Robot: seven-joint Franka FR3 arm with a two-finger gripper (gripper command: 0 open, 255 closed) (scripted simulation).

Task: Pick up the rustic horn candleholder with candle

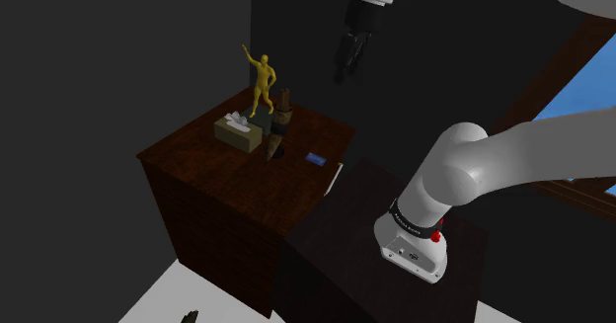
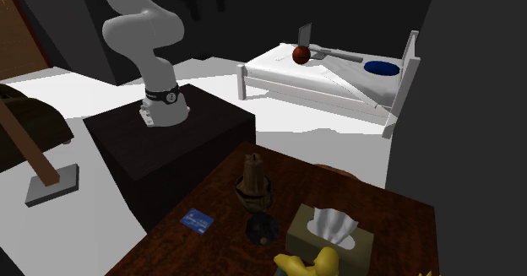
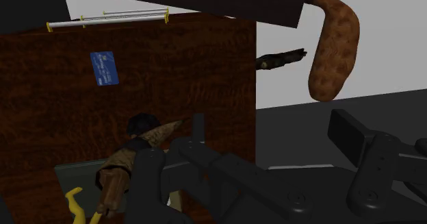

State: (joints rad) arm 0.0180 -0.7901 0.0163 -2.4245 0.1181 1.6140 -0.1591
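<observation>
My gripper [image 1: 345, 72] hangs high over the dark wooden table [image 1: 207, 173], fingers pointing down. In the shoulder view it sits above and to the right of the cluster of objects, well apart from all of them. In the wrist view the two black fingers [image 3: 198, 137] stand apart with nothing between them, so I read the jaws as open and empty. The horn candleholder [image 1: 279, 123] stands on the tabletop: a brown horn shape narrowing toward the table, with a stubby candle at its top. In the second exterior view I see the candleholder [image 2: 253, 186] with a dark round piece at its foot. It is just beside a tissue box [image 1: 240, 130], though I cannot tell whether they touch. A yellow figurine [image 1: 262, 82] with one arm raised stands right behind both. A small blue card [image 1: 316, 159] lies flat on the table, nearer the stand [image 1: 336, 252] and a little apart from the candleholder. Through the wrist camera the candleholder [image 3: 133, 157] shows just past the finger that is on the table's side, with the blue card [image 3: 104, 68] farther along the wood. Across the room, the second exterior view shows a white bed [image 2: 338, 84] carrying a reddish ball [image 2: 301, 55].
</observation>
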